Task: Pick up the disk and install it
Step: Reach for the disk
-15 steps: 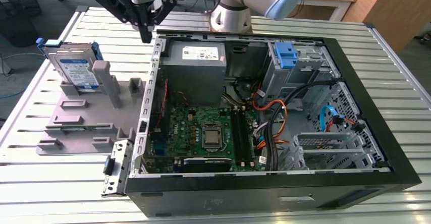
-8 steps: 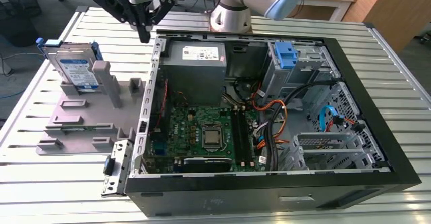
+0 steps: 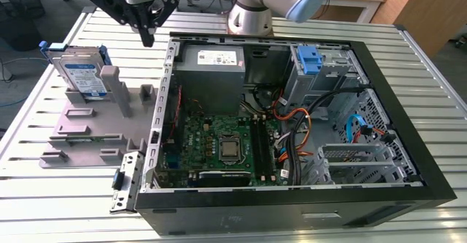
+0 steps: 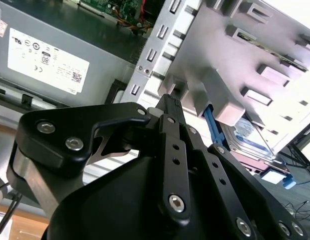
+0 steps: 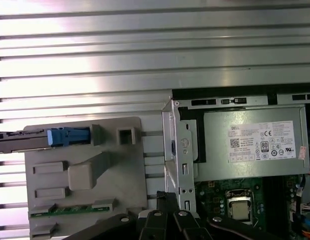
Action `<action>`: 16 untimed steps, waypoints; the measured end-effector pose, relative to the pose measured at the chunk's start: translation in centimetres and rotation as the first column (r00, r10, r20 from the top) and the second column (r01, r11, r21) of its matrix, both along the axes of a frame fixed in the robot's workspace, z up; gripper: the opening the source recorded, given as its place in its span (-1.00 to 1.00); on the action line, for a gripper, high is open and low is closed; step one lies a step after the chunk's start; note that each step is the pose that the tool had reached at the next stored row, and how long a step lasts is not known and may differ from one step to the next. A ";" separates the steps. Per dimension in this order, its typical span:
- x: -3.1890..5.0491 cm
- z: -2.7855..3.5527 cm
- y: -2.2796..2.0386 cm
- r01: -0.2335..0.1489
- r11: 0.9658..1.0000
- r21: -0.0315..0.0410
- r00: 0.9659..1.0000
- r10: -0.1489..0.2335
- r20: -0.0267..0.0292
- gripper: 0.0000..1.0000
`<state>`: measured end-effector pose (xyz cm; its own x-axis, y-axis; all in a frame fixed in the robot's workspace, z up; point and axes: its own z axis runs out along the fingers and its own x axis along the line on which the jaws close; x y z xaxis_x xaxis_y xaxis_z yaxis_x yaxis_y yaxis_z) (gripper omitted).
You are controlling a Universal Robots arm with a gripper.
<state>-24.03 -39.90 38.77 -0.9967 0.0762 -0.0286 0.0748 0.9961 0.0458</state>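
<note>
The disk (image 3: 82,74), silver with a white-and-blue label and blue rails, stands on edge in a slot of the grey holder (image 3: 84,125) at the exterior view's left. In the first wrist view the disk (image 5: 54,135) appears edge-on. In the second wrist view the disk (image 4: 246,134) sits behind the holder's posts. My gripper (image 3: 148,35) hangs above the table between the holder and the open computer case (image 3: 408,117), apart from the disk. Its fingers are shut with nothing between them, as both wrist views show (image 4: 170,100) (image 5: 167,196).
The case lies open with the motherboard (image 3: 226,144), a grey power supply (image 3: 211,62) and loose cables inside. A bare blue bracket (image 3: 310,59) sits in the drive bay at the case's far corner. The slatted metal table (image 3: 65,199) surrounds everything.
</note>
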 end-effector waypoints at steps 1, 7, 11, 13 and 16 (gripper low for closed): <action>-0.34 -0.03 0.00 0.000 1.000 0.000 1.000 0.000 0.000 -0.79; -1.76 -0.25 0.00 0.000 1.000 0.000 1.000 0.000 0.000 -0.79; -3.10 -0.44 0.01 0.000 1.000 0.000 1.000 0.000 0.000 -0.79; -3.96 -0.52 0.04 0.000 1.000 0.000 1.000 0.000 0.000 -0.79; -6.77 -0.81 0.44 0.003 1.000 0.000 1.000 -0.003 0.000 -0.79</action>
<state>-30.80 -39.45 37.96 -0.9965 0.0791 -0.0286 0.0778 0.9959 0.0458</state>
